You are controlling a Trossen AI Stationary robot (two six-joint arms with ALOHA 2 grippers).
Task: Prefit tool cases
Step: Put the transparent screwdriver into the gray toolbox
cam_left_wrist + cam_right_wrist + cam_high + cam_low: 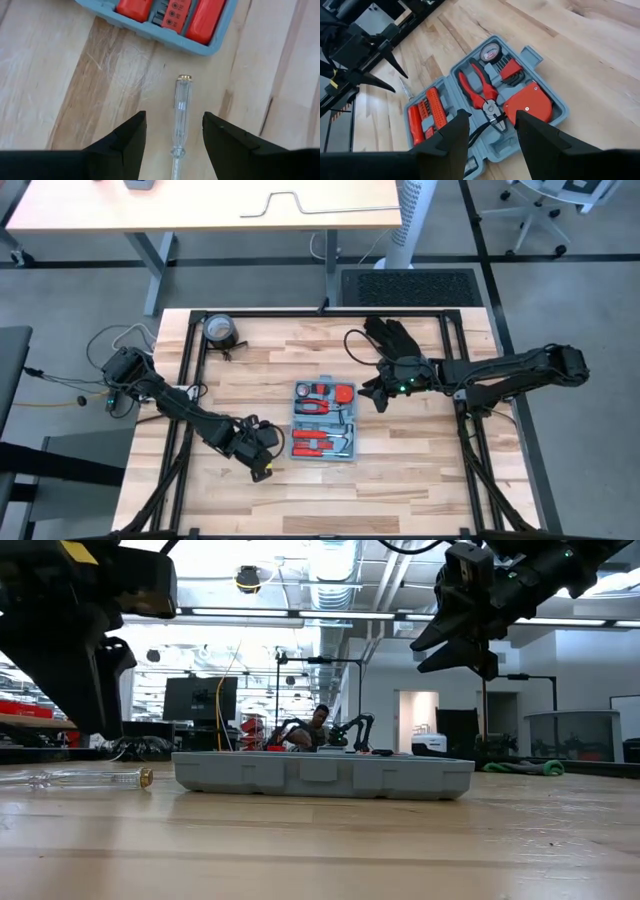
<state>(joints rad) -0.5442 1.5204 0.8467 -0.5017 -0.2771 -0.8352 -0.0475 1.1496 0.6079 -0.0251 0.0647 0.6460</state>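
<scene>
Wood-plank table [420, 480]. Left gripper [174, 137] spread astride clear screwdriver [180, 117], tool case [325, 421] just ahead. Screwdriver likely light, slick, rolls; pinch mid-handle. Right gripper [487, 131] spread above case.

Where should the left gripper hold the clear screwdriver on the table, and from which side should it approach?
Grip the clear screwdriver across its transparent handle, descending from straight above. It lies flat on the table beside the tool case, already lined up between the open left gripper fingers.
</scene>
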